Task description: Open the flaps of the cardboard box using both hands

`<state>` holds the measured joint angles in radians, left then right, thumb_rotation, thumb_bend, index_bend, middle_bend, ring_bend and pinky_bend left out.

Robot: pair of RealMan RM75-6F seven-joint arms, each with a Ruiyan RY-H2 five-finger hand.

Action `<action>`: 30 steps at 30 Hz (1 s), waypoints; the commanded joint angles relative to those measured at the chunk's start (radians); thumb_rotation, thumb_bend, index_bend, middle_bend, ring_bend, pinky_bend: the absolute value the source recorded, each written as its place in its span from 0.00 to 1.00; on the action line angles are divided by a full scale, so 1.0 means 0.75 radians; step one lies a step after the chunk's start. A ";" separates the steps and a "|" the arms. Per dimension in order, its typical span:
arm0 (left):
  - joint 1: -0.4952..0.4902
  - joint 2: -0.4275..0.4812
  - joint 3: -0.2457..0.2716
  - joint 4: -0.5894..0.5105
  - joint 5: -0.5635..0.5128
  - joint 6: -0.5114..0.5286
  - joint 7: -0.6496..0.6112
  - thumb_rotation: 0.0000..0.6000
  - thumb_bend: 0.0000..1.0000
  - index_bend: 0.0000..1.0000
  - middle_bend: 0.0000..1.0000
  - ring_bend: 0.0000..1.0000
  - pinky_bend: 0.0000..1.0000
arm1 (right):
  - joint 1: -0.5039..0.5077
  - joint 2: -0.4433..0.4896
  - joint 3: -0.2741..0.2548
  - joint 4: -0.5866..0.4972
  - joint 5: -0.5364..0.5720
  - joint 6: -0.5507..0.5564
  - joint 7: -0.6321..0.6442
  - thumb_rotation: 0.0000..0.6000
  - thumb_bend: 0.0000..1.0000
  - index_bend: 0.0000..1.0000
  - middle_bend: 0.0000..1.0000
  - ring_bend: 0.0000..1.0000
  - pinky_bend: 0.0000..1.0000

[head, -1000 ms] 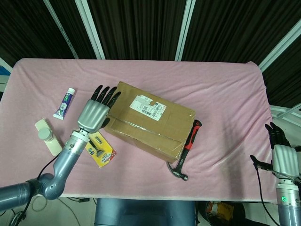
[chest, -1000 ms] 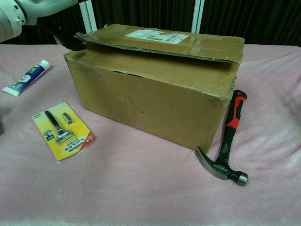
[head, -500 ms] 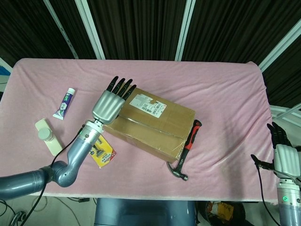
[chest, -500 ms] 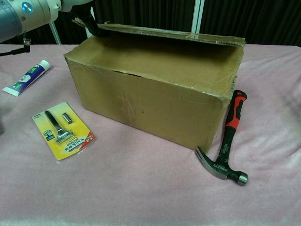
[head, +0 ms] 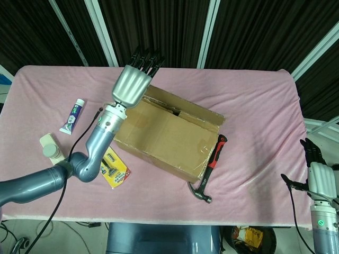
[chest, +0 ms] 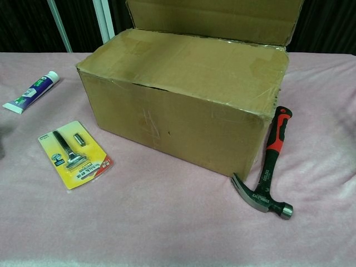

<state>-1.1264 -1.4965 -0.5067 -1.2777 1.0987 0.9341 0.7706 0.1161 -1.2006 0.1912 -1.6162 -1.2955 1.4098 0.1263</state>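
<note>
The cardboard box sits mid-table on the pink cloth. Its far long flap stands upright, seen edge-on from the head view as the far long flap. The near flap still lies flat over the top, with a thin dark gap behind it. My left hand is raised over the box's far left corner, fingers straight and pointing away, holding nothing; whether it touches the flap is unclear. It is out of the chest view. My right hand hangs off the table's right edge, fingers apart, empty.
A red-handled hammer lies against the box's right end. A yellow razor pack, a toothpaste tube and a white bottle lie to the left of the box.
My left hand rose and swept toward the far side, and the far flap swung from flat up to upright. The right hand barely moved.
</note>
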 commanded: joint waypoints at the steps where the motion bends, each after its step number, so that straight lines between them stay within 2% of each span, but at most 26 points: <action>1: -0.162 -0.090 -0.036 0.242 -0.042 -0.086 0.024 1.00 0.29 0.00 0.00 0.00 0.00 | 0.001 0.004 0.005 -0.004 0.011 -0.008 0.011 1.00 0.20 0.00 0.02 0.02 0.23; 8: -0.316 -0.256 -0.047 0.574 -0.134 -0.155 0.005 1.00 0.29 0.00 0.00 0.00 0.00 | 0.001 0.013 0.014 -0.012 0.035 -0.023 0.032 1.00 0.20 0.00 0.02 0.02 0.23; 11: -0.328 -0.277 -0.034 0.611 -0.143 -0.170 -0.035 1.00 0.29 0.00 0.00 0.00 0.00 | 0.001 0.016 0.016 -0.012 0.039 -0.027 0.039 1.00 0.20 0.00 0.02 0.02 0.23; 15: -0.288 -0.238 -0.003 0.549 -0.127 -0.161 -0.094 1.00 0.29 0.00 0.00 0.00 0.00 | 0.001 0.019 0.015 -0.014 0.042 -0.035 0.049 1.00 0.20 0.00 0.02 0.02 0.23; 17: -0.253 -0.202 0.005 0.481 -0.127 -0.140 -0.121 1.00 0.29 0.00 0.00 0.00 0.00 | 0.001 0.021 0.014 -0.013 0.040 -0.034 0.049 1.00 0.20 0.00 0.02 0.02 0.23; 20: -0.156 -0.107 0.021 0.297 -0.127 -0.073 -0.159 1.00 0.27 0.00 0.00 0.00 0.00 | 0.000 0.024 0.015 -0.015 0.035 -0.028 0.046 1.00 0.20 0.00 0.02 0.02 0.23; 23: -0.022 0.026 0.054 0.055 -0.110 0.023 -0.188 1.00 0.22 0.00 0.00 0.00 0.00 | 0.001 0.030 0.023 -0.023 0.035 -0.019 0.036 1.00 0.20 0.00 0.02 0.02 0.23; 27: 0.193 0.229 0.130 -0.288 -0.078 0.170 -0.226 1.00 0.20 0.00 0.00 0.00 0.00 | 0.009 0.043 0.051 -0.055 0.052 -0.005 0.017 1.00 0.21 0.00 0.02 0.02 0.23; 30: 0.348 0.341 0.197 -0.482 -0.045 0.285 -0.274 1.00 0.20 0.00 0.00 0.00 0.00 | 0.020 0.060 0.073 -0.096 0.057 0.003 -0.003 1.00 0.23 0.00 0.02 0.02 0.23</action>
<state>-1.0369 -1.3876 -0.4346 -1.4381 1.0288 1.0163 0.6201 0.1261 -1.1631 0.2373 -1.6750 -1.2557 1.4082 0.1332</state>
